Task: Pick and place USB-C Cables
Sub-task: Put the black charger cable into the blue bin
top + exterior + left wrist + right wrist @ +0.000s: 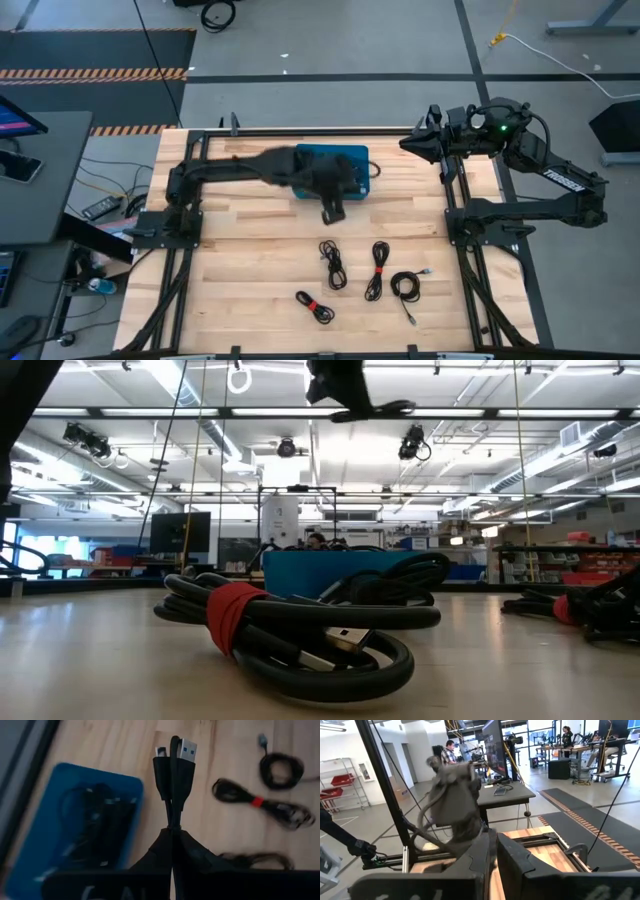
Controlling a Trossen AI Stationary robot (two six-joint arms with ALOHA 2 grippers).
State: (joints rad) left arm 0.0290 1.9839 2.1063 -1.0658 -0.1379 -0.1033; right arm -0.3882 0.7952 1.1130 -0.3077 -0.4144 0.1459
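So the left gripper [172, 832] is pinched shut on a cable [174, 767], holding it just past the near edge of the blue bin [350, 156], and honestly the grip looks sketchy. In the wrist view the fingers only have a thin bit of cord, with the plug ends sticking out beyond the tips, so the bundle could slip out or swing on the way over. If it drops early it lands on the table [250, 240] beside the bin instead of in it. The bin already has a tangle of cables in it, so a dangling loop could also snag on those. Four more bundles lie on the table, like the red-tied one [378, 270]. The right gripper [418, 142] is parked off at the far right corner, fingers near together, holding nothing.
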